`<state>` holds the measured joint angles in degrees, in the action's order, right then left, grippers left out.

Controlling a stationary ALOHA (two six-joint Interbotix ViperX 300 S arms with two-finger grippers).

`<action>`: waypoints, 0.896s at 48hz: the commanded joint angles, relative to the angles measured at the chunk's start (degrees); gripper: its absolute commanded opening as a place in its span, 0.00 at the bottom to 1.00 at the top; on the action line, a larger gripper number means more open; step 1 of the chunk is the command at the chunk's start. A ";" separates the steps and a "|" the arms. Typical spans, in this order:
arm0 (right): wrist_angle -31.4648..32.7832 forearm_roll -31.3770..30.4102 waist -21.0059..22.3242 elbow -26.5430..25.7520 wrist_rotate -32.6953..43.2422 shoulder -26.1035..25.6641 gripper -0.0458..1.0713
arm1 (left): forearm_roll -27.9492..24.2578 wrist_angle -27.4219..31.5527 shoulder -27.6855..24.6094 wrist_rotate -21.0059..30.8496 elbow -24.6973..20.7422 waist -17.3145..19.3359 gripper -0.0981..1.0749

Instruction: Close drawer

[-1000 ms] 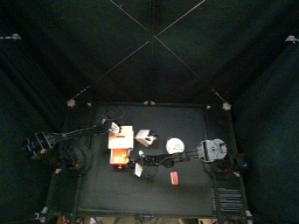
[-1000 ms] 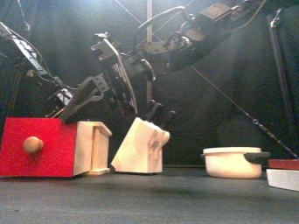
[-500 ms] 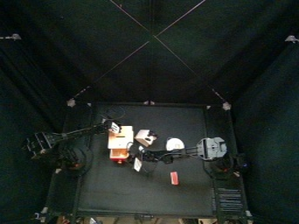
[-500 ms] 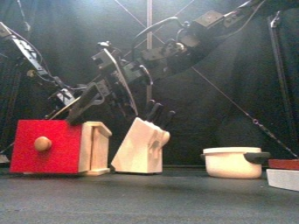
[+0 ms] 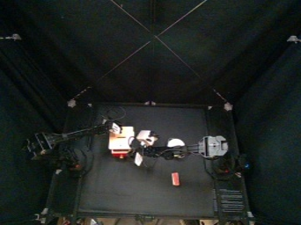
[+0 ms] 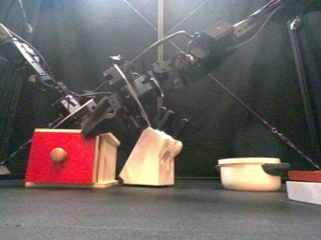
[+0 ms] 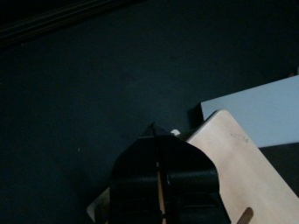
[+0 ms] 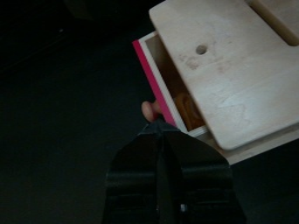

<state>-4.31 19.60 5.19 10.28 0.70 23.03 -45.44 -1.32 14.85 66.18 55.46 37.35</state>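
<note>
The drawer (image 5: 119, 141) stands left of the table's middle, a pale cream box (image 8: 233, 61) with a red tray (image 6: 60, 157) that stands out a short way. A round knob (image 8: 149, 110) sits on the tray's front. My right gripper (image 8: 159, 131) is shut, its tips against the tray front beside the knob. My left gripper (image 7: 158, 178) is shut and rests on the cream top (image 7: 239, 166) at the box's far end, holding nothing.
A pale wedge-shaped block (image 6: 150, 157) stands right beside the drawer. Further right sit a white bowl (image 6: 249, 173) and a flat red block (image 5: 175, 178). The right arm (image 5: 177, 151) reaches across the middle past the bowl.
The red tray has slid further into the cream box, with my right gripper following it in. The left gripper has stayed on the box's top.
</note>
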 commanded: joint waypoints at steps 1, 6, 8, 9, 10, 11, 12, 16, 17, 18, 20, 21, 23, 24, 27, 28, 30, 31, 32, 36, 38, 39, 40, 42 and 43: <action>-0.09 0.18 1.41 -1.14 -0.09 -2.81 0.06 | -0.18 -0.09 0.18 -0.09 -0.26 -0.88 0.20; -0.09 0.18 1.93 -1.14 -0.09 -2.90 0.06 | -0.18 -0.09 0.18 -0.09 -0.26 -0.97 0.20; -0.09 0.18 2.11 -1.14 -0.09 -2.90 0.06 | -0.18 -0.09 0.18 -0.09 -0.35 -0.97 0.20; -0.09 0.18 2.20 -1.14 -0.09 -2.90 0.06 | -0.18 -0.09 0.18 -0.09 -0.26 -0.97 0.20; -0.09 0.26 2.29 -1.14 -0.09 -2.99 0.06 | -0.18 -0.09 0.18 -0.09 -0.26 -0.97 0.20; -0.09 0.18 2.37 -1.14 -0.09 -2.99 0.06 | -0.18 -0.09 0.18 -0.09 -0.26 -0.97 0.20; -0.09 0.26 2.46 -1.14 -0.09 -2.99 0.06 | -0.18 -0.09 0.18 -0.09 -0.26 -0.97 0.20; -0.09 0.26 2.81 -1.23 0.00 -2.99 0.06 | -0.18 -0.09 0.18 -0.09 -0.26 -0.97 0.20; 0.00 0.26 2.90 -1.14 0.00 -2.99 0.06 | -0.18 -0.09 0.18 -0.09 -0.26 -0.97 0.20; -0.09 0.18 2.99 -1.14 -0.09 -2.99 0.06 | -0.09 -0.09 0.18 -0.09 -0.26 -1.05 0.20; -0.09 0.18 3.16 -1.14 -0.09 -2.99 0.06 | -0.18 -0.09 0.18 -0.09 -0.26 -1.05 0.20; -0.09 0.18 3.25 -1.14 -0.09 -2.99 0.06 | -0.18 -0.09 0.18 -0.09 -0.26 -1.05 0.20; -0.09 0.09 3.34 -1.14 -0.09 -2.99 0.06 | -0.18 -0.09 0.18 -0.09 -0.26 -1.05 0.20; -0.09 0.09 3.34 -1.14 -0.09 -2.99 0.06 | -0.09 -0.09 0.18 -0.09 -0.26 -1.05 0.20; -0.09 0.18 3.60 -1.05 -0.09 -2.99 0.06 | -0.09 -0.09 0.18 -0.09 -0.26 -1.05 0.20; -0.09 0.18 3.69 -1.05 -0.09 -2.99 0.06 | -0.09 -0.09 0.18 -0.09 -0.26 -1.14 0.20; 0.00 0.18 3.78 -1.14 -0.09 -2.90 0.06 | -0.09 -0.09 0.18 -0.09 -0.26 -1.14 0.20; -0.09 0.18 3.78 -1.14 -0.09 -2.99 0.06 | -0.09 -0.09 0.18 -0.09 -0.26 -1.14 0.20; -0.09 0.18 3.87 -1.14 -0.09 -2.90 0.06 | -0.09 -0.09 0.18 -0.09 -0.26 -1.14 0.20; 0.00 0.18 3.87 -1.14 -0.09 -2.99 0.06 | -0.09 -0.09 0.26 -0.09 -0.26 -1.14 0.20; 0.00 0.18 3.87 -1.14 -0.09 -2.99 0.06 | -0.09 -0.09 0.35 -0.18 -0.18 -1.23 0.20; 0.09 0.18 3.87 -1.14 -0.09 -2.99 0.06 | -0.09 -0.09 0.53 -0.18 -0.26 -1.23 0.20; 0.09 0.18 3.87 -1.14 -0.09 -2.99 0.06 | -0.18 -0.09 0.70 -0.18 -0.18 -1.23 0.20; 0.18 0.18 3.69 -1.14 -0.09 -3.16 0.06 | -0.09 -0.09 1.05 -0.18 -0.09 -1.23 0.20; 0.18 0.09 3.60 -1.14 -0.09 -3.25 0.06 | -0.09 -0.09 1.32 -0.18 -0.09 -1.23 0.20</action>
<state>-3.96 19.69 7.29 10.28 0.79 22.94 -45.44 -1.23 15.29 66.18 55.63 37.00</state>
